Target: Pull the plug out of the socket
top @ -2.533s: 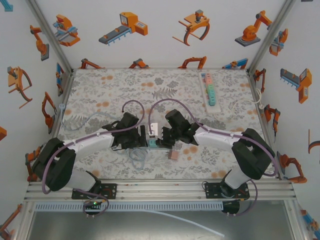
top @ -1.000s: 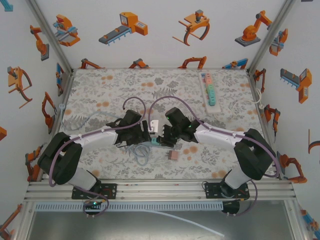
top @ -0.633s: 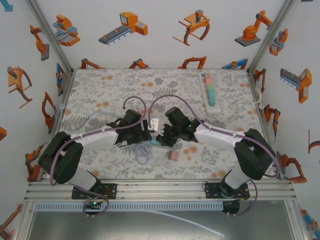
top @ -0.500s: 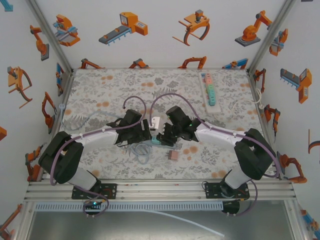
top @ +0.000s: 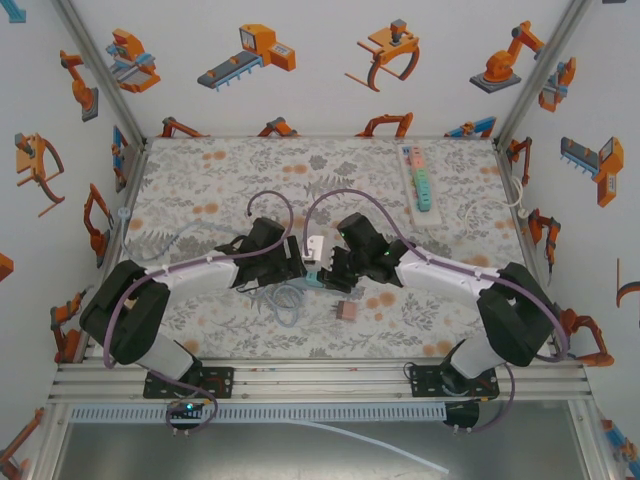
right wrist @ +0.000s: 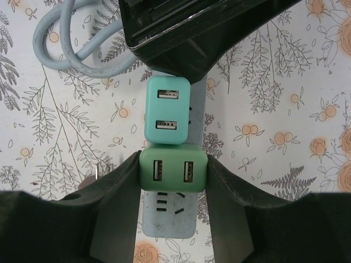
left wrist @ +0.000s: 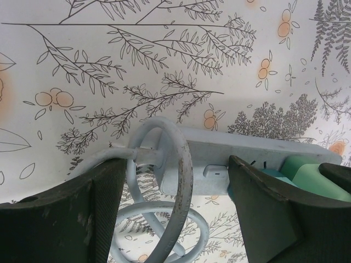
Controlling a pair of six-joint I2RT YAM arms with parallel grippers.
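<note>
While the right gripper [right wrist: 173, 164] pinches the green USB plug [right wrist: 173, 172] from both sides, that plug sits on the face of the pale power strip [right wrist: 167, 222]. Can't tell how deep its prongs are seated. A teal USB plug [right wrist: 167, 112] is on the same strip, touching the green one on its far side. Left gripper [left wrist: 175, 164] is spread, with fingers [left wrist: 60, 219] on either side of the strip's cord end. One finger overlaps the strip body; no clear clamp visible. The cord [left wrist: 178, 181] loops between the fingers and coils on the floral table [top: 220, 170] beside the strip. Overhead, both grippers meet at table centre.
</note>
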